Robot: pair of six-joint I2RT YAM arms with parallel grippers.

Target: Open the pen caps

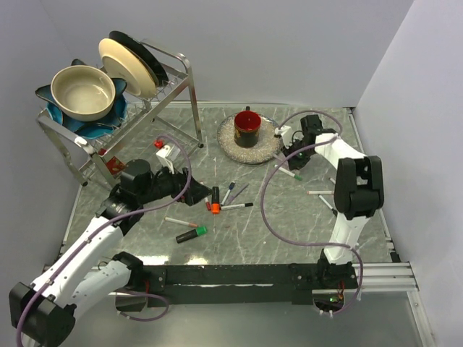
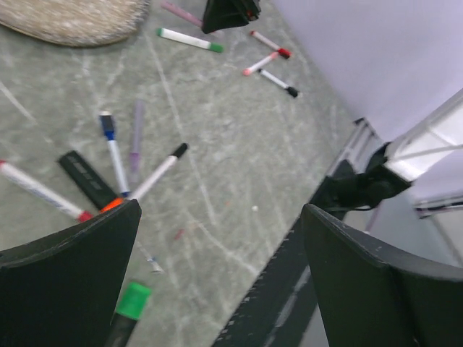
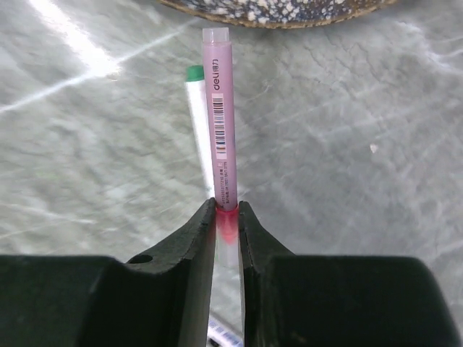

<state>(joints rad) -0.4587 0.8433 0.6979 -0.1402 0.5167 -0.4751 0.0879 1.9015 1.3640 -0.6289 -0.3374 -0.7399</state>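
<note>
- Left of centre, the left tool [image 2: 221, 210] gapes empty; nothing braces a pull.
- Right of centre, the right tool [image 3: 227, 217] pinches the pink pen [image 3: 221, 123] at its reddish cap [image 3: 227, 225], likely; the tip-only grip may slip.
- Beyond, the green-capped pen [image 3: 197, 130] could get knocked.

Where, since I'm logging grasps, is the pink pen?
Right wrist view: the pink pen is pinched in the right pincer, beside the green-capped pen, near the mat.
</note>
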